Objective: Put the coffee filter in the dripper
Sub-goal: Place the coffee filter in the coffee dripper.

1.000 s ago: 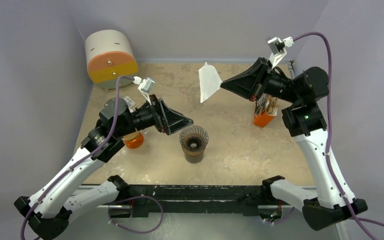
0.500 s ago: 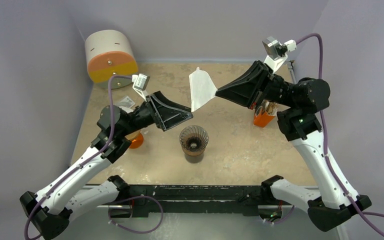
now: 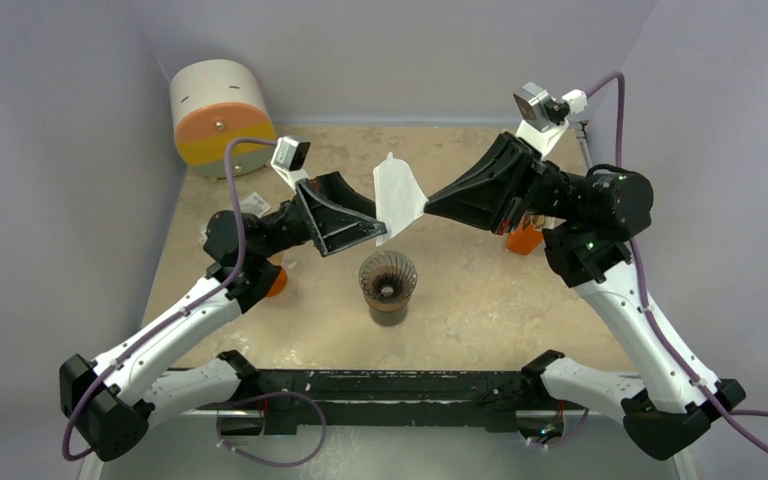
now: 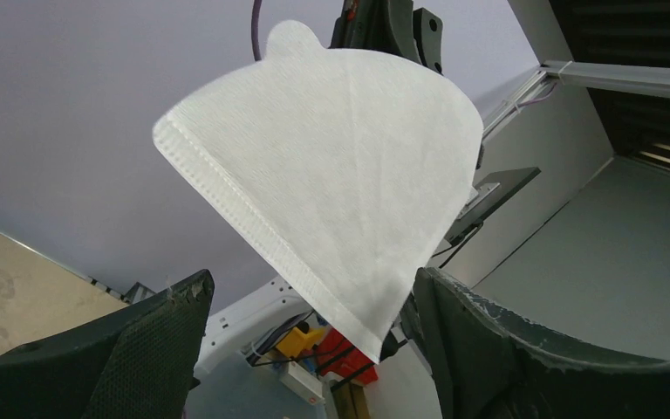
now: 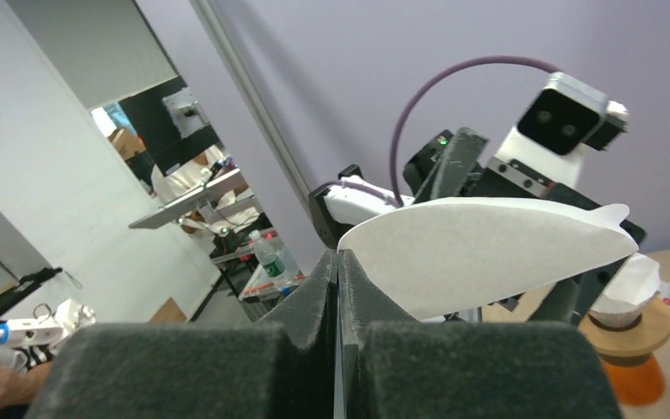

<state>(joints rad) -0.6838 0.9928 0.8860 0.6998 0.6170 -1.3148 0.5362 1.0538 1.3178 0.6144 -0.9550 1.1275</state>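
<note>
While right fingers (image 3: 440, 200) pinch the coffee filter (image 3: 397, 200) aloft, far of the dripper (image 3: 388, 282),
open left fingers (image 3: 358, 228) flank its downward tip.

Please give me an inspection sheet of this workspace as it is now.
Surface: beige stone-pattern table.
Job's things: white coffee filter held in the air; dripper upright on the table, no filter inside.
Clutter: white-and-orange drum; orange holder; orange stand.
Grippers: right gripper shut on the coffee filter; left gripper open beside it.
Cables: purple cable on each arm.
Surroundings: pale purple walls.
</note>
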